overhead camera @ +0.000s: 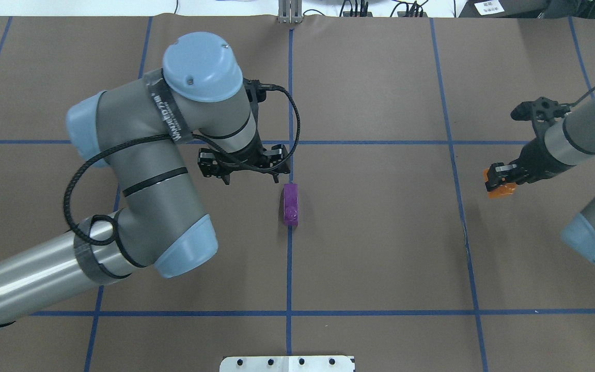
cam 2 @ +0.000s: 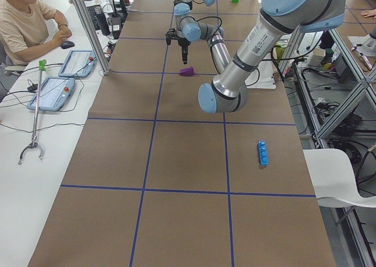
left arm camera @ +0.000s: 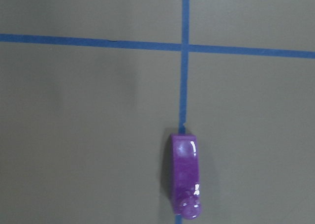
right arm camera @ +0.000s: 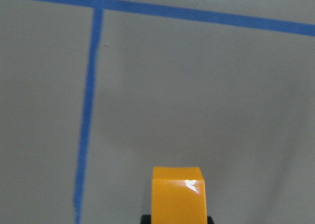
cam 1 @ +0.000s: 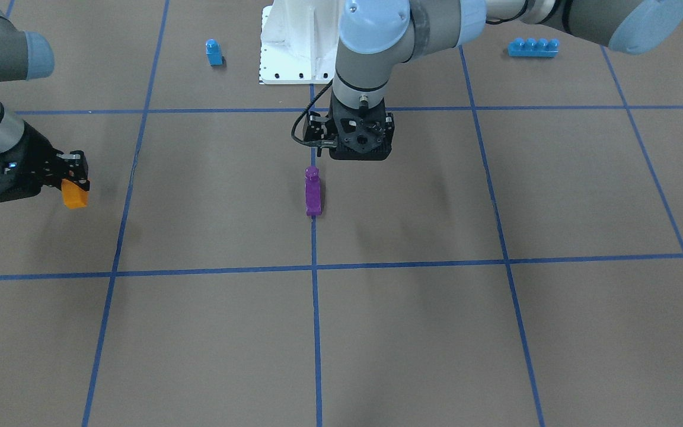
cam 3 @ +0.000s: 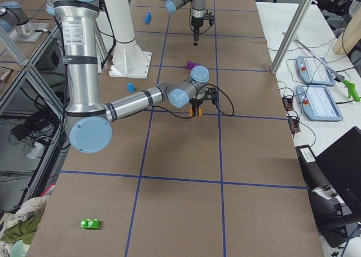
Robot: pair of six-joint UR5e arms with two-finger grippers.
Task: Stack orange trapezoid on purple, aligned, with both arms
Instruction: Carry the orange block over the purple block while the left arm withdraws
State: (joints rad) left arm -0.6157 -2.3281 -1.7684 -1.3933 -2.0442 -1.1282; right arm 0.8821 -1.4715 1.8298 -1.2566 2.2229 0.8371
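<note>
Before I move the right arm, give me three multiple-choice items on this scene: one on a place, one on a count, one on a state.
1. Where is the purple?
A. On the centre tape line
B. At a table corner
C. Under the orange

2. How many blue pieces are on the table?
A. One
B. Four
C. Two

3. What state is the orange in?
A. Loose on the table
B. Held in the right gripper
C. Stacked

Answers: 1 A, it lies along the line with nothing touching it; 2 C, the small block and the long brick; 3 B, the gripper is shut on it.
</note>
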